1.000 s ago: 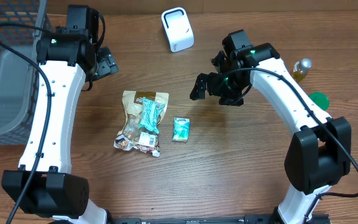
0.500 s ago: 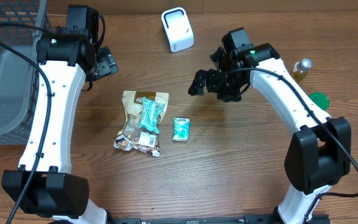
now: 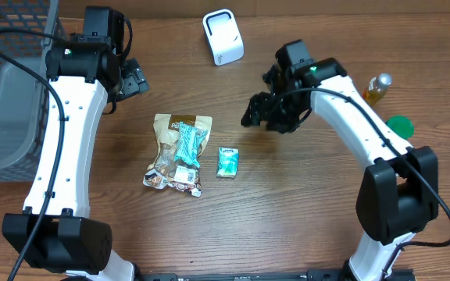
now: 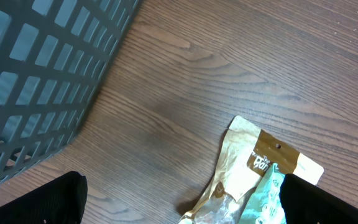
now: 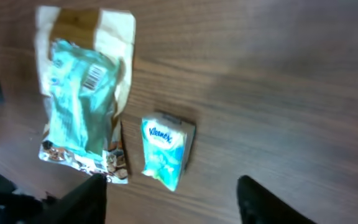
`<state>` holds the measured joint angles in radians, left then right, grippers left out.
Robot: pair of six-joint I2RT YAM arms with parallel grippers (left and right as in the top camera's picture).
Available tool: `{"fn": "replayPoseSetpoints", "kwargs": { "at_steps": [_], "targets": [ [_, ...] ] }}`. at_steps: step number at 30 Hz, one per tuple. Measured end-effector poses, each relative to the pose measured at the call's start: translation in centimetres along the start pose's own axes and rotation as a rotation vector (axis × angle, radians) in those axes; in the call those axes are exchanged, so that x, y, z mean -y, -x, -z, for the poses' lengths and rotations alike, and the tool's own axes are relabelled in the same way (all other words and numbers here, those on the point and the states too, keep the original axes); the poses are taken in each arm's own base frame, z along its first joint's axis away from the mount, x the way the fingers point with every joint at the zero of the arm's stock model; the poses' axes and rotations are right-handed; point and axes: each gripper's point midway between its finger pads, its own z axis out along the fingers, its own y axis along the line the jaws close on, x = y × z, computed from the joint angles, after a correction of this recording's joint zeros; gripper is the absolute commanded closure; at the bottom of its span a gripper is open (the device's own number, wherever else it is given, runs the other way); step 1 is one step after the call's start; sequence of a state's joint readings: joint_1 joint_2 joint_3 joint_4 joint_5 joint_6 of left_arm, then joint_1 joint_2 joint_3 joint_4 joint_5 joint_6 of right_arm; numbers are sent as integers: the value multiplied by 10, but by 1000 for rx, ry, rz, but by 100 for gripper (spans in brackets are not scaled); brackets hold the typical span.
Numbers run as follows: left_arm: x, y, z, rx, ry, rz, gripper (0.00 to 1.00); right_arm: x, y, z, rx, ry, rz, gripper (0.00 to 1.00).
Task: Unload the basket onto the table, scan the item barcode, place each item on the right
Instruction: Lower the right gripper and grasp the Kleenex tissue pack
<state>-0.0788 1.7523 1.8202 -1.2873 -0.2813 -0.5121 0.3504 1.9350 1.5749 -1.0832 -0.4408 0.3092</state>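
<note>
Tabletop [image 3: 303, 218] items are not yet scanned: your right gripper [image 3: 252, 113] hangs empty, jaws partly apart, near the tissue pack [image 3: 226, 161], so pickup and scanning are left.

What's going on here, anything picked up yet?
Nothing is held. The right claw hovers open and empty over the table, and its camera looks down on the Kleenex pack and the snack bag, which has a teal packet lying on it, barcode up. The left claw is open too, near the grey basket. The white scanner stands at the far edge with no item in front of it.
</note>
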Motion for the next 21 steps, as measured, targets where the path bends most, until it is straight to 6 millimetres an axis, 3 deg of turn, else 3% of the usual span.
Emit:
{"fn": "replayPoseSetpoints", "kwargs": {
  "at_steps": [11, 21],
  "targets": [
    [0, 0, 0, 0, 0, 0, 0, -2, -52, -69, -86, -50, -82, 56],
    [0, 0, 0, 0, 0, 0, 0, -3, -63, -93, -67, -57, -145, 64]
  ]
}}
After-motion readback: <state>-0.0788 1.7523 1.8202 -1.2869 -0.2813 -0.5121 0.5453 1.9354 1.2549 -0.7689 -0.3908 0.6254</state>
